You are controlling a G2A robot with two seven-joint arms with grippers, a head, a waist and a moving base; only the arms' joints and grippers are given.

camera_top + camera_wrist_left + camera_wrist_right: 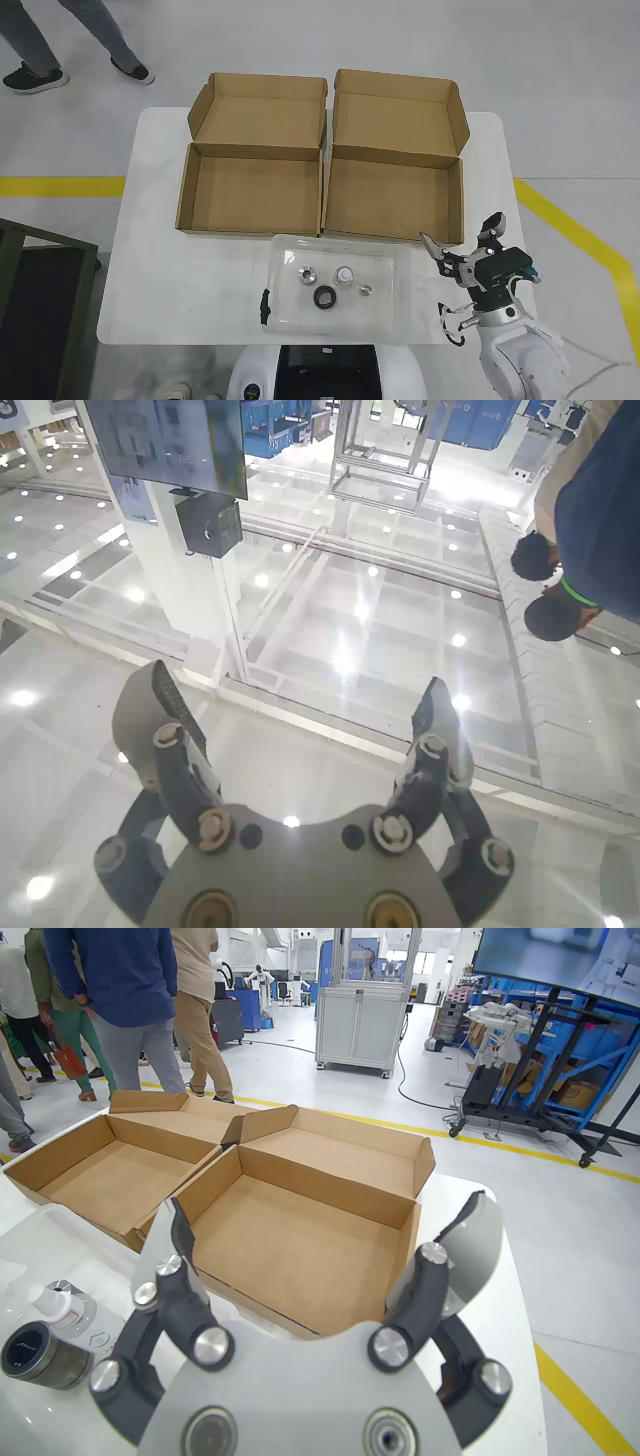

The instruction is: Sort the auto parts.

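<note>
We saw the right gripper [325, 1205] with its fingers spread wide and holding nothing, above the near right corner of the white table [140, 260], facing the right cardboard box [392, 198]. The left gripper [297, 676] was spread as well, holding nothing. The auto parts lay in the clear tray [385, 312]: a dark bearing [324, 297], a small bottle [344, 274] and small metal pieces [308, 275].

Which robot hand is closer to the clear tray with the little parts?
Right. The right gripper hovers just beside the clear tray; the left gripper points up at the ceiling.
</note>
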